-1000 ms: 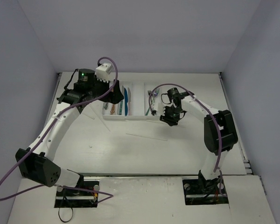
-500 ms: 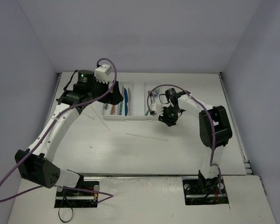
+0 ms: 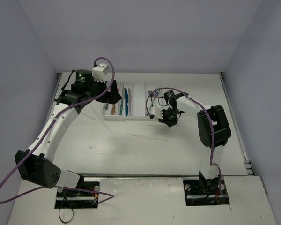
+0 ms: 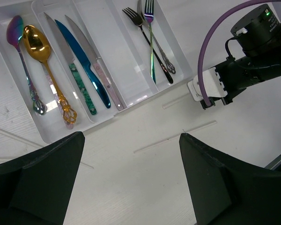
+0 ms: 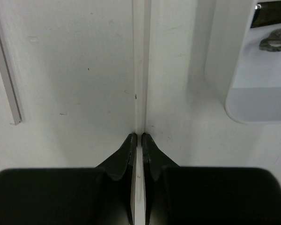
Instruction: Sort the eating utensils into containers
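Note:
The white cutlery tray (image 3: 137, 101) lies at the table's middle back. In the left wrist view the tray (image 4: 126, 70) holds a purple spoon (image 4: 18, 51) and a gold spoon (image 4: 42, 61) in one compartment, a blue knife (image 4: 82, 58) between two silver knives beside them, and several forks (image 4: 152, 42) at the far side. My left gripper (image 4: 131, 136) is open and empty above the table in front of the tray. My right gripper (image 5: 137, 136) is shut on a thin pale stick (image 5: 139, 70) that lies on the table beside the tray's corner (image 5: 239, 93).
A second pale stick (image 4: 175, 136) lies on the table in front of the tray, also visible from above (image 3: 147, 137). Another stick (image 3: 96, 117) lies left of the tray. The right arm's wrist (image 4: 210, 89) sits close to the tray's fork end.

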`<control>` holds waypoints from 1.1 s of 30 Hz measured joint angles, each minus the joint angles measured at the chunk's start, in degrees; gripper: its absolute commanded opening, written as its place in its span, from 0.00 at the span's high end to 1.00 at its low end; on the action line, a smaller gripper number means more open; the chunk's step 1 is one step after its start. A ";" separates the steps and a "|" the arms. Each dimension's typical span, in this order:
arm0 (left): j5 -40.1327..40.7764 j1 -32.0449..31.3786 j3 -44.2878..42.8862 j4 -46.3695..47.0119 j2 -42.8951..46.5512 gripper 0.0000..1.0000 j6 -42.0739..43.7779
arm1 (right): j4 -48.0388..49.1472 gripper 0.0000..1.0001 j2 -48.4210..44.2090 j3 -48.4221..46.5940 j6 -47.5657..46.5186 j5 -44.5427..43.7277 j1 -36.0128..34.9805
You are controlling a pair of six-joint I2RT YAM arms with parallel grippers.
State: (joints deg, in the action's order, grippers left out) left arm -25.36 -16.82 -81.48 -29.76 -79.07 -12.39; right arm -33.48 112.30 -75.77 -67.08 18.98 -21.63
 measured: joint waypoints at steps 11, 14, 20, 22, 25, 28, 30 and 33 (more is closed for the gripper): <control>-0.01 0.49 -0.03 -0.08 0.00 0.19 0.00 | 0.22 1.00 -9.71 11.56 -2.29 -4.45 -6.82; -0.42 0.93 -0.03 0.01 0.00 0.19 -0.30 | -1.64 1.00 -15.54 13.12 -2.76 -5.82 -9.67; -6.37 2.39 2.59 2.74 0.60 0.20 -2.78 | -2.29 1.00 -26.46 8.49 -5.65 -8.07 -10.71; -10.01 2.58 4.47 4.03 0.51 0.24 -4.16 | -2.22 1.00 -28.66 5.81 -7.29 -8.23 -10.71; -16.65 1.93 6.32 5.16 -1.20 0.28 -5.81 | -2.08 1.00 -30.90 2.75 -10.62 -8.23 -11.48; -22.53 -0.42 7.21 6.01 -4.83 0.28 -6.63 | -2.07 1.00 -32.36 1.88 -14.45 -8.17 -13.84; -25.67 -2.95 7.67 6.07 -7.45 0.28 -6.76 | -2.11 1.00 -32.85 1.84 -17.53 -8.27 -16.01; -29.68 -7.10 8.37 5.79 -10.60 0.28 -6.67 | -1.96 1.00 -33.08 2.12 -21.58 -9.07 -19.04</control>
State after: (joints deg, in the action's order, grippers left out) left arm -55.05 -23.92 -73.11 -23.97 -89.67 -19.06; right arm -35.44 79.22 -73.65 -88.67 9.91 -40.67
